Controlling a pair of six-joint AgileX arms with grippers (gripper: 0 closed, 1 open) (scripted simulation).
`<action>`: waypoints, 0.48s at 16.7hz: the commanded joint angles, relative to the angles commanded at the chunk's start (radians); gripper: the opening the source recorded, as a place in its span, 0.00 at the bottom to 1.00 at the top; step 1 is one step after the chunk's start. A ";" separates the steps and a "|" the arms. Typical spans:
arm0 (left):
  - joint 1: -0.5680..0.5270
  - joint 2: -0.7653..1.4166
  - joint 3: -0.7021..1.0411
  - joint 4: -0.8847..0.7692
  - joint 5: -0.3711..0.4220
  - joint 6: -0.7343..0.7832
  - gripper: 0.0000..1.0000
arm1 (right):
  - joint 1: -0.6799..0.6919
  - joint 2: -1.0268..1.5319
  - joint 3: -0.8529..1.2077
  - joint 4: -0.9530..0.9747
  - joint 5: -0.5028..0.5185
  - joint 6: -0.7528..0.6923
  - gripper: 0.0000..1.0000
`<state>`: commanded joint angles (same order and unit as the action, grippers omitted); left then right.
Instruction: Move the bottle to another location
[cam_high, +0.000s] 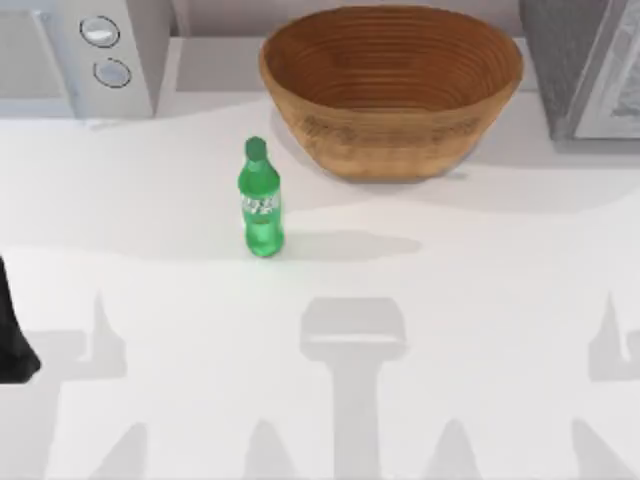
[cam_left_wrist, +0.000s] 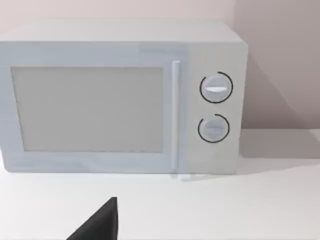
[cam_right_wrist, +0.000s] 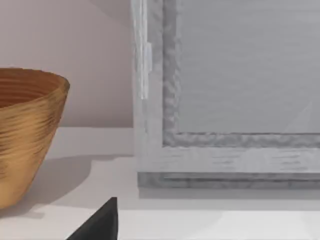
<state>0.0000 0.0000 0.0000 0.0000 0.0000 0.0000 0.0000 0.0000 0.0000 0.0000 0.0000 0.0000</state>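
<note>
The bottle (cam_high: 260, 200) is small, translucent green, with a green cap and a white-and-green label band. It stands upright on the white table, left of centre in the top view, just in front of the wicker basket's left end. My left arm (cam_high: 12, 340) sits parked at the table's left edge, well apart from the bottle. A black piece of my left gripper (cam_left_wrist: 100, 226) shows low in the left wrist view, facing the microwave. A black piece of my right gripper (cam_right_wrist: 100, 225) shows in the right wrist view, between the basket and a grey cabinet.
A large wicker basket (cam_high: 392, 90) stands at the back centre. A white microwave (cam_high: 80, 55) with two dials fills the back left corner, and a grey cabinet (cam_high: 585, 65) the back right. Open white tabletop (cam_high: 450, 300) spreads across the front and right.
</note>
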 joint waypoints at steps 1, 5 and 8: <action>0.000 0.000 0.000 0.000 0.000 0.000 1.00 | 0.000 0.000 0.000 0.000 0.000 0.000 1.00; 0.000 0.000 0.000 0.000 0.000 0.000 1.00 | 0.026 0.061 0.030 0.061 -0.001 0.004 1.00; 0.000 0.000 0.000 0.000 0.000 0.000 1.00 | 0.082 0.218 0.093 0.197 -0.001 0.011 1.00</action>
<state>0.0000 0.0000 0.0000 0.0000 0.0000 0.0000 0.0819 0.2181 0.0932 0.1971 -0.0015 0.0114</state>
